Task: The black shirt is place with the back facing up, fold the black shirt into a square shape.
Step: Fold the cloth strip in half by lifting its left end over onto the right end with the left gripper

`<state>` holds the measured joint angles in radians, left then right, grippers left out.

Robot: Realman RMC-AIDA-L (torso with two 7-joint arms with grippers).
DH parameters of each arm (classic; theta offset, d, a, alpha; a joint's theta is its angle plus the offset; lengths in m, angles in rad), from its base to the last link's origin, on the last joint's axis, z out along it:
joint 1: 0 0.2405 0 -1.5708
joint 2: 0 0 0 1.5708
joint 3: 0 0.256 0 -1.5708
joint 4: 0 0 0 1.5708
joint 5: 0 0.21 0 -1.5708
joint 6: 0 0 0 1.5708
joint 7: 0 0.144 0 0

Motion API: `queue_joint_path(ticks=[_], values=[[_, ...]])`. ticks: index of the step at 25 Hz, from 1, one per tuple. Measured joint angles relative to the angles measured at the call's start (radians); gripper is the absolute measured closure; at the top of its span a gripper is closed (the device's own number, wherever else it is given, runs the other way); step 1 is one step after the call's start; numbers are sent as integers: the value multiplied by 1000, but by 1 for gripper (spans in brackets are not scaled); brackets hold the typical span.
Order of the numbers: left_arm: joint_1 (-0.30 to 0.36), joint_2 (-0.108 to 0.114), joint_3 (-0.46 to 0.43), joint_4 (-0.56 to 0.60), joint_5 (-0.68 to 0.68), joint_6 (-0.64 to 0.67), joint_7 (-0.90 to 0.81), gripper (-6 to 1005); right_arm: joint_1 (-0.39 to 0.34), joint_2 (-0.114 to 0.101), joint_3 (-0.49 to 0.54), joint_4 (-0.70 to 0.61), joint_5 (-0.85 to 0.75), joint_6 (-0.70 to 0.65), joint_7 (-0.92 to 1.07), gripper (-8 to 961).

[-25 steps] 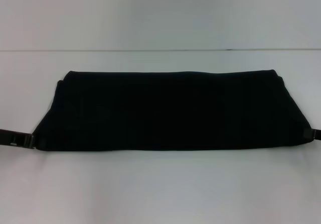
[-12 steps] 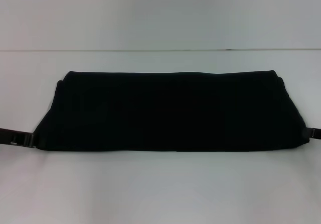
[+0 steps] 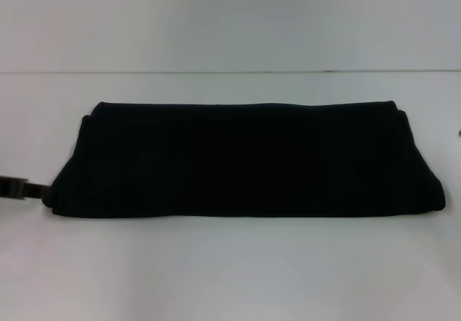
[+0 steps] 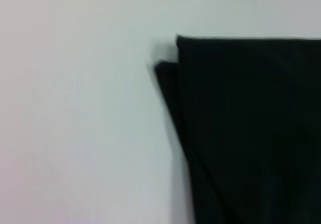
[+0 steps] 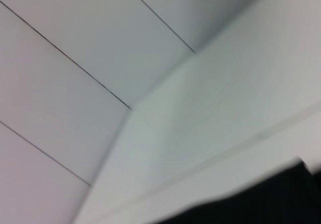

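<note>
Soft black shirt [image 3: 245,159] folded into wide band.

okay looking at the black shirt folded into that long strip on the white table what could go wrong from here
1. The large plain black soft fabric T-shirt lies as a wide band, not a square. If a gripper pinches only the top layer at an end, the stacked layers, visible stepped at the corner in the left wrist view, may separate.
2. The left gripper sits by the band's near left corner; sliding in could drag the fabric across the white table.
3. The right gripper is out of view, so an uneven fold seems possible.
</note>
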<state>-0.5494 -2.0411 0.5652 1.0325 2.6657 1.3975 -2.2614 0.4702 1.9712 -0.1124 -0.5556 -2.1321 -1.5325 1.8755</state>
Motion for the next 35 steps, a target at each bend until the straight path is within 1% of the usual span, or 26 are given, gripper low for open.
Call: queue_joint_path(ticks=[3, 5, 8, 12, 16, 19, 21, 23, 27, 31, 35], values=[[-8, 10, -16, 18, -4, 0, -18, 672, 33, 6, -6, -2, 25, 10, -47, 443], [-24, 15, -44, 13, -16, -13, -25, 598, 62, 3, -6, -2, 23, 21, -70, 399], [-54, 16, -72, -28, -43, -37, -27, 502, 94, -3, -7, -11, 24, 28, -83, 334], [-84, 19, -71, -79, -52, -64, -27, 373, 128, -5, -9, -25, 33, 62, -102, 263], [-94, 23, -71, -87, -76, 0, -25, 365, 150, -5, -24, -25, 37, 122, -103, 209], [-99, 36, -72, -109, -92, 57, -22, 362, 157, -5, -47, -23, 35, 162, -99, 215], [-105, 43, -74, -145, -95, 87, -22, 364, 157, -6, -61, -20, 34, 174, -95, 219], [-108, 45, -74, -167, -96, 97, -22, 366, 154, -5, -66, -19, 34, 182, -94, 219], [-109, 38, -74, -210, -99, 82, -20, 367, 147, 1, -67, -16, 35, 195, -94, 219], [-110, 32, -69, -256, -98, 16, -19, 368, 146, 8, -67, -16, 35, 195, -94, 219], [-103, 24, -67, -274, -85, -55, -23, 368, 147, 16, -67, -15, 36, 195, -99, 219]])
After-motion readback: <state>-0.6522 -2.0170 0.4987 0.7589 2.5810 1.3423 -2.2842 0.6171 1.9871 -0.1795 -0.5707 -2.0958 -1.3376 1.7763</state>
